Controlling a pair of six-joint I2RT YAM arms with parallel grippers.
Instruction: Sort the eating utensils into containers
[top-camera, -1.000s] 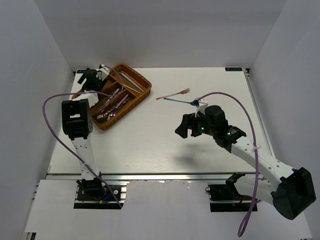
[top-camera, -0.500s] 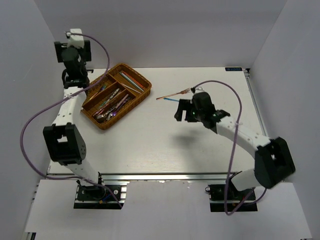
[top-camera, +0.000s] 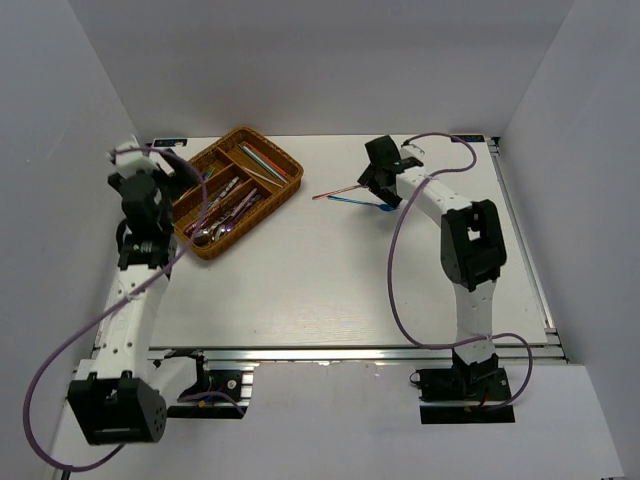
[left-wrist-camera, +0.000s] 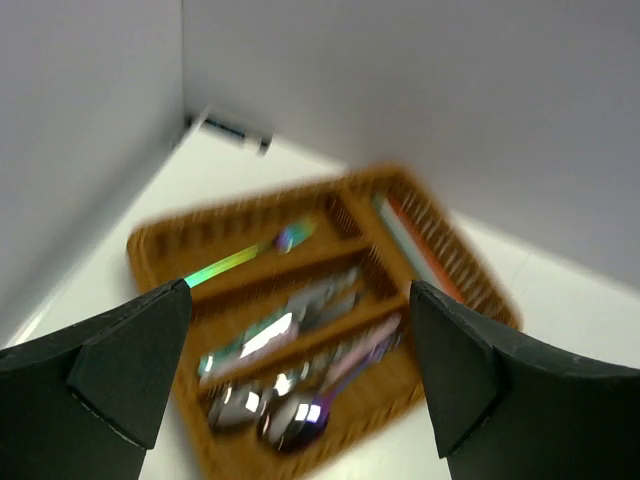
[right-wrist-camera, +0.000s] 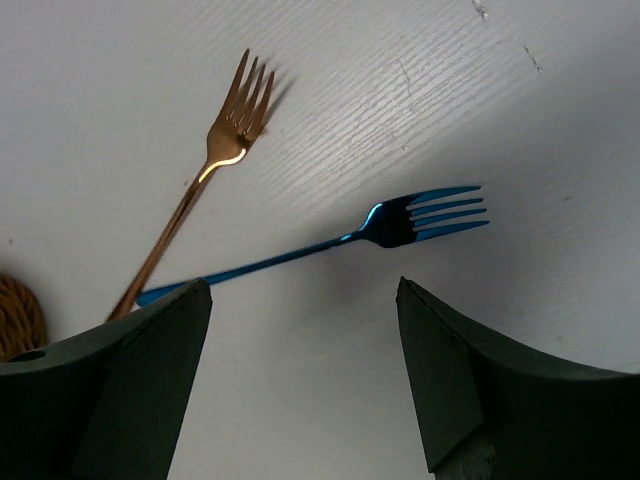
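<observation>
The brown wicker tray stands at the back left, and its long containers hold several utensils. My left gripper hovers open at the tray's left side. The left wrist view is blurred: open gripper above the tray, with a green iridescent handle and shiny spoons inside. Two forks lie on the table right of the tray: a rose-gold fork and a blue fork. My right gripper hangs open just above them, holding nothing.
White walls close in the table on the left, back and right. Purple cables loop off both arms. A corner of wicker shows at the lower left of the right wrist view. A metal rail runs along the near edge.
The left arm rose at the tray's left side, jaws wide. The right arm reached back and now hangs over the two forks.
</observation>
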